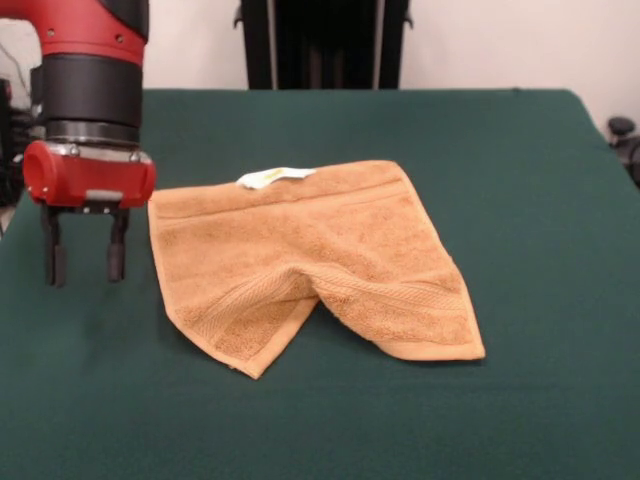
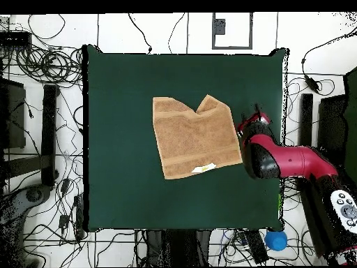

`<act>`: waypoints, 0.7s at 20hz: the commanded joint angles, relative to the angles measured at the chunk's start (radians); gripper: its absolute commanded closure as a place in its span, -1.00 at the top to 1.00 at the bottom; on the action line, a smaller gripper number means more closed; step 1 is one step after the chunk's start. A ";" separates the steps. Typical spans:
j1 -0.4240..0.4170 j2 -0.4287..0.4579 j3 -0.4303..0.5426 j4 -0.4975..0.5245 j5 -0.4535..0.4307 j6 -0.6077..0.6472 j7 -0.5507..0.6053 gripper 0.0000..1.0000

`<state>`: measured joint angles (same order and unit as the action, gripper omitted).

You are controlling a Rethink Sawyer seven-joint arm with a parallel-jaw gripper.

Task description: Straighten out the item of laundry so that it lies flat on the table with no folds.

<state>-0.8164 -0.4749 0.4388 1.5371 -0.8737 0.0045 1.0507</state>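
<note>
We see the red-and-black gripper (image 1: 86, 250) with its two dark fingers (image 1: 52, 250) spread apart, holding nothing, hovering just beside the tan-orange terry-cloth towel (image 1: 315, 262). The towel lies mid-table on the dark green cloth-covered table (image 1: 520, 180), its near edge folded into a notch, small white tag (image 1: 274, 177) at the far edge

The gripper (image 1: 84, 262) is held above the table (image 1: 520, 180), its two dark fingers (image 1: 52, 250) pointing down and set apart, with nothing between them. The towel (image 1: 320, 250) is spread just beside it, toward the table's middle, not touched by it. A white tag (image 1: 274, 177) is seen at the towel's far edge. The near edge is bunched into a notch between two corners.
</note>
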 commanded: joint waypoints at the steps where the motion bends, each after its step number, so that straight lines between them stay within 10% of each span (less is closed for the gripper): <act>1: 0.112 -0.026 -0.079 0.174 0.108 0.061 0.289 1.00; 14: 0.150 -0.001 -0.029 0.242 0.232 -0.014 0.271 1.00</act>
<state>-0.7568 -0.5177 0.3992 1.6792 -0.7191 -0.0064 1.0511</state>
